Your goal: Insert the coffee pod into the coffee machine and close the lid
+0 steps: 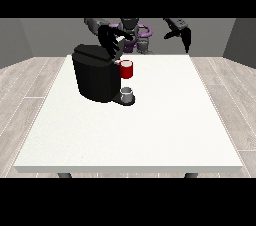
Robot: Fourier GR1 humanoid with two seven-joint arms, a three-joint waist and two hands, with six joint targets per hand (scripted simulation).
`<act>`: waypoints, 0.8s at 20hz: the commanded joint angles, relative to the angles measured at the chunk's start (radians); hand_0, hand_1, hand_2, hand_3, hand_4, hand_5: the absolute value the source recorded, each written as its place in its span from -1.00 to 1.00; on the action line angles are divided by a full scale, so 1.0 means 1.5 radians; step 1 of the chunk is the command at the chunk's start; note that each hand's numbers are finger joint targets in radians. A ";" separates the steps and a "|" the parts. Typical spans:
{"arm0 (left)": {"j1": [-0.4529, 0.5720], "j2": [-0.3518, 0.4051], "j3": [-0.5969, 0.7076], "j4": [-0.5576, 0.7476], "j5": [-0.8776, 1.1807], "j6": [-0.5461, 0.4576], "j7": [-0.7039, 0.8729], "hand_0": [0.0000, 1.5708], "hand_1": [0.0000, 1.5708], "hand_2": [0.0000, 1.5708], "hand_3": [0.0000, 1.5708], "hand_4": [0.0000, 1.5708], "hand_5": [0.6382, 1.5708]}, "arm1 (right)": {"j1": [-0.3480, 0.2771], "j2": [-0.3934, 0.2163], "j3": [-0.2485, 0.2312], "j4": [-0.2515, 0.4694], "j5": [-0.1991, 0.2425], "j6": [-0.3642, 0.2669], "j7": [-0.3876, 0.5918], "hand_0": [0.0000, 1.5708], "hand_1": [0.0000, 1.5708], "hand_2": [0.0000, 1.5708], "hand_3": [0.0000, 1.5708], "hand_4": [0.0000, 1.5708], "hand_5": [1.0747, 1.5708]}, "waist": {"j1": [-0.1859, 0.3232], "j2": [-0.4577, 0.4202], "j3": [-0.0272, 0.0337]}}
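A black coffee machine (95, 77) stands on the left half of the white table (150, 130). Its lid (92, 52) stands open. A red cylinder, the pod holder (126, 69), sticks out at the machine's right side, above a small grey cup (127, 93) on the machine's base. The hand at the view's left (111, 40) hovers over the machine's top right corner, fingers spread downward near the lid. The hand at the view's right (181, 32) hangs raised above the table's far edge, fingers relaxed and holding nothing. I cannot make out a separate coffee pod.
The table's front and right parts stretch wide and white. The robot's torso (132, 35) stands behind the far edge. Wooden floor surrounds the table.
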 commanded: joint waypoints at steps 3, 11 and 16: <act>-0.015 -0.002 -0.017 -0.007 0.008 -0.023 -0.001 -1.00 -1.00 -1.00 -1.00 -0.49 1.00 | -0.076 0.019 0.030 -0.025 0.026 -0.007 -0.016 -1.00 -1.00 -1.00 -1.00 -0.62 1.00 | 0.083 0.001 -0.0111; -0.056 -0.009 -0.031 0.000 0.008 -0.030 -0.016 -1.00 -1.00 -1.00 -1.00 -0.49 1.00 | -0.100 -0.013 0.026 -0.087 0.041 -0.001 0.048 -1.00 -1.00 -1.00 -1.00 -0.81 1.00 | 0.137 0.057 -0.0110; -0.095 -0.007 -0.033 0.011 0.013 -0.039 -0.017 -1.00 -1.00 -1.00 -1.00 -0.47 1.00 | -0.124 -0.036 0.021 -0.133 0.057 -0.010 0.103 -1.00 -1.00 -1.00 -1.00 -1.00 1.00 | 0.173 0.091 -0.0113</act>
